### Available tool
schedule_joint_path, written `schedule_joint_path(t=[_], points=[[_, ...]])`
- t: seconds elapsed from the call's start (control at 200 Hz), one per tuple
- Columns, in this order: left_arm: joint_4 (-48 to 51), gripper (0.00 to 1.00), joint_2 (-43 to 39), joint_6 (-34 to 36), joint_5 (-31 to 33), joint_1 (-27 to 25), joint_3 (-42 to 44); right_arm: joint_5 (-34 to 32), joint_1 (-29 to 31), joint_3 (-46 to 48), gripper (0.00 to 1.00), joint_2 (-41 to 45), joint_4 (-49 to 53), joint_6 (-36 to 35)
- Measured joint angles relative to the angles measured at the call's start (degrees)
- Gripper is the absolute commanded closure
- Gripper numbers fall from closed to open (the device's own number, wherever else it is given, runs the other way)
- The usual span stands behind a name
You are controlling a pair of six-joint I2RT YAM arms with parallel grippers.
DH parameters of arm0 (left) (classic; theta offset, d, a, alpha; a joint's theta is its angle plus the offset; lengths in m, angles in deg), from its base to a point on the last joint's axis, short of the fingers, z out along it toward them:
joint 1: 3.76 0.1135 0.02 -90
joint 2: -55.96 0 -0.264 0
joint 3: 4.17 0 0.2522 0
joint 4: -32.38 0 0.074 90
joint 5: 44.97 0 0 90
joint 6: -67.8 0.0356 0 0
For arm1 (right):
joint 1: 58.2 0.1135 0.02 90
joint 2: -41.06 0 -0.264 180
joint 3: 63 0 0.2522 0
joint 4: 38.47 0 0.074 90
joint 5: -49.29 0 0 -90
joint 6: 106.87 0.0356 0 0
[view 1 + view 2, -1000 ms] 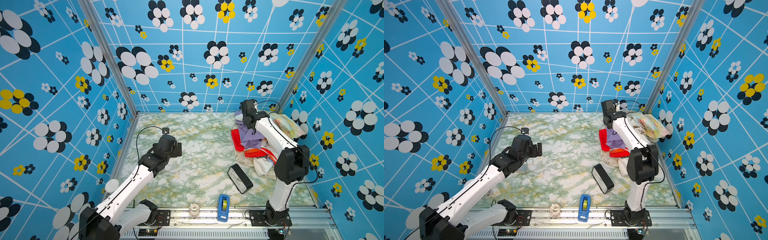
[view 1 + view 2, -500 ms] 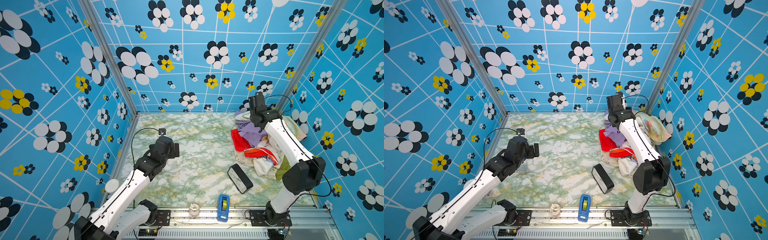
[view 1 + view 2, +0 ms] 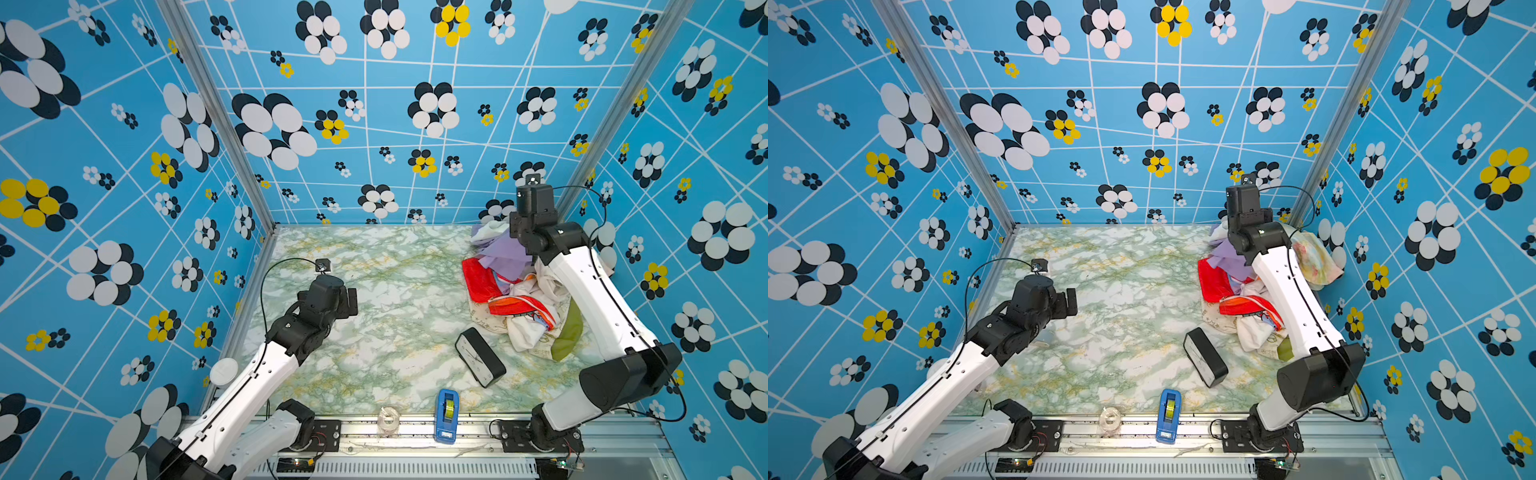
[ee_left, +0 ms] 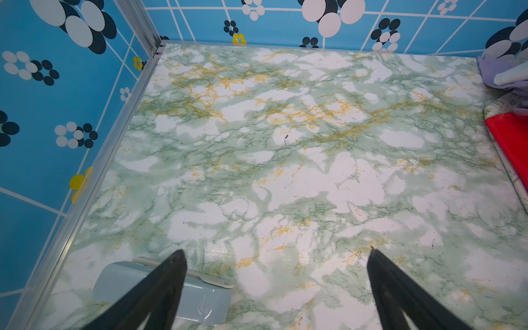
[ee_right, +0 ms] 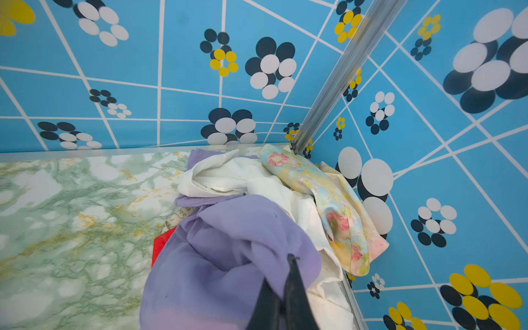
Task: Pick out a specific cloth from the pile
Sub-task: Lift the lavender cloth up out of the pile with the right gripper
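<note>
The cloth (image 5: pixel 228 251), plain pale lavender, hangs bunched from my right gripper (image 5: pixel 281 274), whose fingers are shut on a fold of it. In both top views the cloth (image 3: pixel 505 253) (image 3: pixel 1227 255) sits at the far end of the pile (image 3: pixel 519 307) (image 3: pixel 1254 316), partly under my right wrist. The pile holds red, white, star-print, olive and floral fabrics in the back right corner. My left gripper (image 4: pixel 275 251) (image 3: pixel 351 301) stands open and empty over the marble floor at the left.
A black clock (image 3: pixel 480 357) lies just in front of the pile. A blue tape dispenser (image 3: pixel 446 409) and a clear tape roll (image 3: pixel 388 417) sit at the front edge. A pale blue flat object (image 4: pixel 200 294) lies under my left gripper. Blue patterned walls close in on three sides.
My right gripper has moved up and toward the back right corner, drawing the lavender cloth with it. The left arm has pulled back slightly.
</note>
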Motion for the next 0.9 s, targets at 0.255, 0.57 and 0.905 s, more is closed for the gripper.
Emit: schedule_joint_path(t=[0.255, 0.57, 0.905], points=[[-0.02, 0.00, -0.59, -0.15, 0.02, 0.00, 0.09, 5.46, 0.00, 0.00, 1.00, 3.89, -1.86, 2.25], [0.00, 0.00, -1.09, -0.17, 0.00, 0.00, 0.79, 11.43, 0.00, 0.00, 1.00, 6.86, -2.93, 5.22], [0.00, 0.00, -2.16, -0.22, 0.02, -0.02, 0.87, 19.04, 0.00, -1.11, 1.00, 9.60, -4.20, 8.48]])
